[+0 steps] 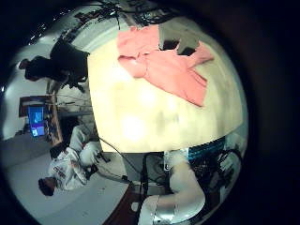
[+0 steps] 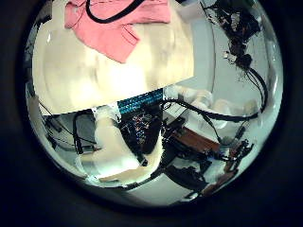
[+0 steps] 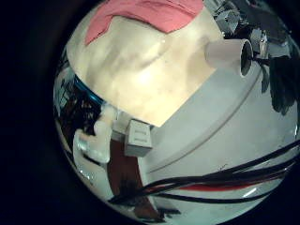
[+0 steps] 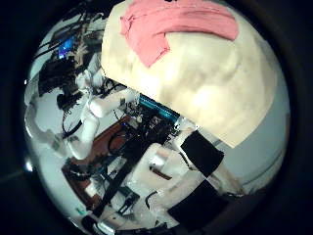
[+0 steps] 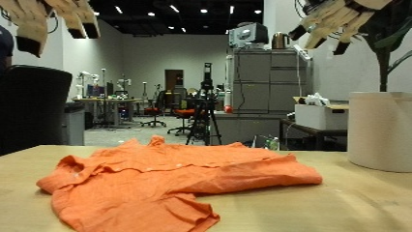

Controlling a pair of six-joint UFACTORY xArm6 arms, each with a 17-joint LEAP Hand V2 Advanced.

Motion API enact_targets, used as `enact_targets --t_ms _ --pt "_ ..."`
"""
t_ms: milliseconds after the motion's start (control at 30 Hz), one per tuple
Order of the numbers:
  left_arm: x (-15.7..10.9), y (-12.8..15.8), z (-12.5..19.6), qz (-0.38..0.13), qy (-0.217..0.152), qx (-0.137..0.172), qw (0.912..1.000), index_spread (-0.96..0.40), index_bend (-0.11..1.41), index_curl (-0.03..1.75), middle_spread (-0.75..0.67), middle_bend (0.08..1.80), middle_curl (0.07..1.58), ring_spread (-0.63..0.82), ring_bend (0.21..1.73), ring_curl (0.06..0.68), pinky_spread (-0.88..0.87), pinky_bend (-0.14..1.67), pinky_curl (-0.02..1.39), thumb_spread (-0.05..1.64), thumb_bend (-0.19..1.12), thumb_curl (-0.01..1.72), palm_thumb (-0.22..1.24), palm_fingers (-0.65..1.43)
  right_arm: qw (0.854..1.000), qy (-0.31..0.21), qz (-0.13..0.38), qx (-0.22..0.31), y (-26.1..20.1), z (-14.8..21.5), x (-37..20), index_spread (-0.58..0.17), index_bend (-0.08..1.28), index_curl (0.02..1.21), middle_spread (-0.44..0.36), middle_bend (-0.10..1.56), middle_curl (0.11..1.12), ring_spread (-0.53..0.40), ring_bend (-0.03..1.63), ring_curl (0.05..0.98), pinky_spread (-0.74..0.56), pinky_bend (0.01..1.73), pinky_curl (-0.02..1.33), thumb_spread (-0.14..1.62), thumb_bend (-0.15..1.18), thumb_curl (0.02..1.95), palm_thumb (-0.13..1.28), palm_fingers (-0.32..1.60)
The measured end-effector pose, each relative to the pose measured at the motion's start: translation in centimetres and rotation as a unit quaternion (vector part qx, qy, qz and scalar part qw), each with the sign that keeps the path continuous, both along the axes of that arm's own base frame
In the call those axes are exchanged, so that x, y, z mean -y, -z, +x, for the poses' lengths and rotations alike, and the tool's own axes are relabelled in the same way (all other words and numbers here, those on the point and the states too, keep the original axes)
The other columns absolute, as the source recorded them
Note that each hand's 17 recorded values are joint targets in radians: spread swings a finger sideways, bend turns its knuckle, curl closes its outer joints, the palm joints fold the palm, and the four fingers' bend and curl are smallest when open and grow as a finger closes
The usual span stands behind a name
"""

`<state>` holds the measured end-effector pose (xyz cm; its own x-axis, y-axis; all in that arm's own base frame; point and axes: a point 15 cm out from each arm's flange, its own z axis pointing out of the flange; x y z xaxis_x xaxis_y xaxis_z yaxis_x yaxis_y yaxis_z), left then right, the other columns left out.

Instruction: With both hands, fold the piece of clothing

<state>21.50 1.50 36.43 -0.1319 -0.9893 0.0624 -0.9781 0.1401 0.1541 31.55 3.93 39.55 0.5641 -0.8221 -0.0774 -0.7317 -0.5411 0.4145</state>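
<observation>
An orange shirt (image 5: 181,174) lies crumpled and spread on the wooden table (image 5: 348,208). My left hand (image 5: 45,19) hangs high above the table beyond the shirt's sleeve side, fingers relaxed and holding nothing. My right hand (image 5: 338,21) hangs high above the other side, fingers spread and holding nothing. The shirt shows far below in the left little finger side palm view (image 1: 164,61), the left thumb side palm view (image 2: 104,24), the right little finger side palm view (image 3: 141,17) and the right thumb side palm view (image 4: 171,27).
A large white pot (image 5: 383,130) with a plant stands by the table on my right hand's side. A black chair back (image 5: 32,106) stands behind the table on my left hand's side. A grey cabinet (image 5: 264,92) is far behind.
</observation>
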Motion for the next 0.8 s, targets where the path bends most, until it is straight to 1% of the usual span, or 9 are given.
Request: enact_targets --t_ms 267,367,467,567,667,800 --pt "0.2 0.6 0.3 0.001 0.002 -0.005 1.0 0.1 0.15 0.25 0.23 0.3 0.36 0.39 0.69 0.195 0.24 0.58 0.29 0.88 -0.03 0.32 0.21 0.08 1.0 -0.001 0.002 -0.001 0.0 0.0 -0.1 -0.363 0.17 0.3 0.075 0.18 0.3 0.22 0.2 0.257 0.31 0.24 0.33 1.31 -0.01 0.26 0.64 0.03" --pt "0.4 1.5 0.3 -0.002 0.002 -0.011 0.9999 0.1 0.15 0.25 0.22 0.32 0.36 0.39 0.68 0.193 0.24 0.57 0.29 0.9 -0.02 0.32 0.23 0.09 1.0 -0.001 0.004 -0.001 0.0 0.0 -0.2 -0.363 0.17 0.3 0.079 0.18 0.3 0.22 0.2 0.258 0.31 0.24 0.33 1.31 -0.01 0.26 0.64 0.03" --pt "0.9 3.5 0.5 -0.005 0.002 -0.017 0.9998 0.1 0.17 0.27 0.21 0.34 0.37 0.42 0.65 0.184 0.29 0.53 0.28 0.93 -0.01 0.33 0.28 0.07 1.0 0.001 0.005 -0.005 0.3 -0.2 -0.3 -0.361 0.17 0.3 0.082 0.18 0.3 0.22 0.2 0.257 0.31 0.24 0.33 1.31 -0.01 0.26 0.64 0.03" --pt "2.0 6.4 0.8 -0.005 0.008 -0.025 0.9996 0.11 0.17 0.27 0.2 0.35 0.37 0.45 0.63 0.176 0.32 0.5 0.27 0.96 -0.02 0.32 0.31 0.08 1.0 0.003 0.002 -0.017 1.1 -0.6 -0.2 -0.36 0.17 0.3 0.082 0.18 0.3 0.221 0.2 0.258 0.31 0.24 0.33 1.32 -0.01 0.26 0.64 0.02" --pt "3.3 8.7 1.1 -0.001 0.028 -0.029 0.9992 0.11 0.17 0.28 0.22 0.32 0.36 0.46 0.63 0.176 0.34 0.5 0.27 0.97 -0.02 0.32 0.32 0.07 1.0 0.007 0.002 -0.026 1.6 -1.0 -0.2 -0.36 0.17 0.3 0.085 0.18 0.3 0.221 0.2 0.257 0.31 0.24 0.33 1.32 -0.01 0.26 0.63 0.02" --pt "5.2 11.8 1.7 0.009 0.068 -0.04 0.9969 0.12 0.16 0.28 0.25 0.27 0.35 0.48 0.63 0.177 0.37 0.5 0.28 0.97 -0.03 0.32 0.32 0.05 0.999 0.022 -0.001 -0.032 2.1 -1.4 0.0 -0.354 0.17 0.3 0.087 0.18 0.3 0.221 0.2 0.257 0.32 0.24 0.34 1.32 -0.01 0.26 0.63 0.02"
